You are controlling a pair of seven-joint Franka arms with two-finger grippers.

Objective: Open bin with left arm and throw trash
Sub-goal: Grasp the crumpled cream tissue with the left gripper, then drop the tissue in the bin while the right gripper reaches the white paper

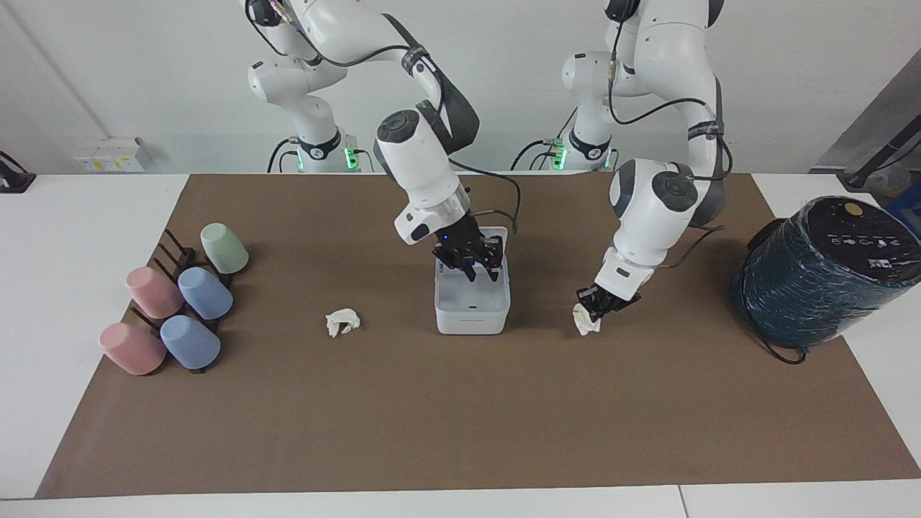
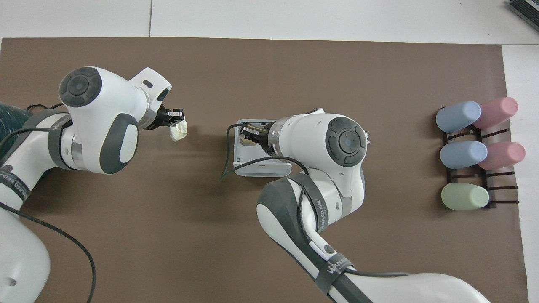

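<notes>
The white bin (image 1: 471,318) stands mid-mat with its lid (image 1: 498,234) raised. My right gripper (image 1: 481,272) hangs just over the bin's open top (image 2: 261,169). In the overhead view a yellowish scrap of trash (image 2: 249,142) shows inside the bin beneath it. Toward the left arm's end, my left gripper (image 1: 594,305) is shut on a white wad (image 1: 586,319) just above the mat, also seen from overhead as the wad (image 2: 178,131) under the left gripper (image 2: 176,121). Another white wad (image 1: 342,321) lies on the mat toward the right arm's end.
Several pastel cups (image 1: 180,306) lie on a dark rack (image 2: 484,176) at the right arm's end. A big dark teal wrapped cylinder (image 1: 820,273) with a black cable stands at the left arm's end. The brown mat (image 1: 460,417) covers the table.
</notes>
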